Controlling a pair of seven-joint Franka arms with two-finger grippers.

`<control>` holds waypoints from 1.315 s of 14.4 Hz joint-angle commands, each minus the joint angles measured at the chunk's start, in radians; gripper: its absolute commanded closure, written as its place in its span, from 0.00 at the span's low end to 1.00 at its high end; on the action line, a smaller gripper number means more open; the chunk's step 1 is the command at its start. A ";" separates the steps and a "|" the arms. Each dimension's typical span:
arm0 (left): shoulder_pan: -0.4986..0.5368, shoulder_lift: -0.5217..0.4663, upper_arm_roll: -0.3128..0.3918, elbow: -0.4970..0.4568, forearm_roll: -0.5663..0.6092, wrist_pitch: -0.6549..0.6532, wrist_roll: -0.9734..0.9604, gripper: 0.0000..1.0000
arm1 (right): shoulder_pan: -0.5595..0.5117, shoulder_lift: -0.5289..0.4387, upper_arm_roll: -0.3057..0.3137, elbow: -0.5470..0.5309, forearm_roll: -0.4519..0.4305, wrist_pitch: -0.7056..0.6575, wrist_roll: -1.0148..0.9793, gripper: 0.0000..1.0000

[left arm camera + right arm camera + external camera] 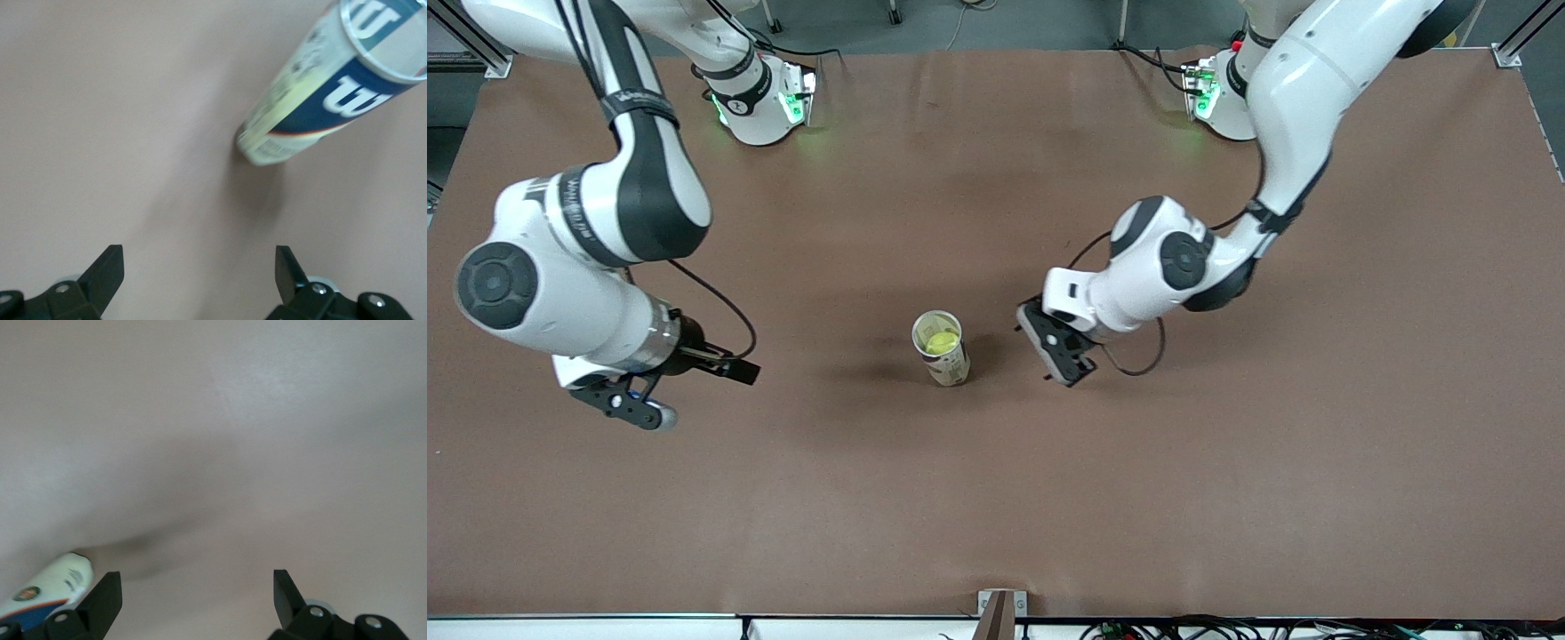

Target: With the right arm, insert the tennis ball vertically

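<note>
A clear tennis ball can (949, 363) with a blue and white label stands upright in the middle of the brown table. The yellow tennis ball (942, 341) lies inside it, seen through the open top. My right gripper (633, 404) hangs open and empty over the table, well off toward the right arm's end from the can. My left gripper (1059, 350) is open and empty just beside the can, toward the left arm's end. The can (320, 93) fills a corner of the left wrist view, clear of that gripper (200, 275). Its base (47, 593) shows by the open right gripper (197, 597).
The brown table top (996, 498) carries only the can. Both arm bases (769, 102) (1218, 98) stand at the edge farthest from the front camera. A small bracket (1000, 609) sits at the nearest edge, with cables along it.
</note>
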 commanded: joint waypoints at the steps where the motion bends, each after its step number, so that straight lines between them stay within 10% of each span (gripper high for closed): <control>1: 0.073 -0.087 0.026 0.026 0.040 -0.149 -0.042 0.00 | -0.041 -0.040 0.013 -0.016 0.004 -0.048 -0.101 0.00; 12: 0.265 -0.140 0.050 0.356 0.211 -0.672 -0.317 0.00 | -0.179 -0.080 0.010 0.096 -0.118 -0.278 -0.453 0.00; 19: 0.320 -0.330 0.050 0.358 0.264 -0.867 -0.473 0.00 | -0.265 -0.076 0.010 0.126 -0.112 -0.309 -0.542 0.00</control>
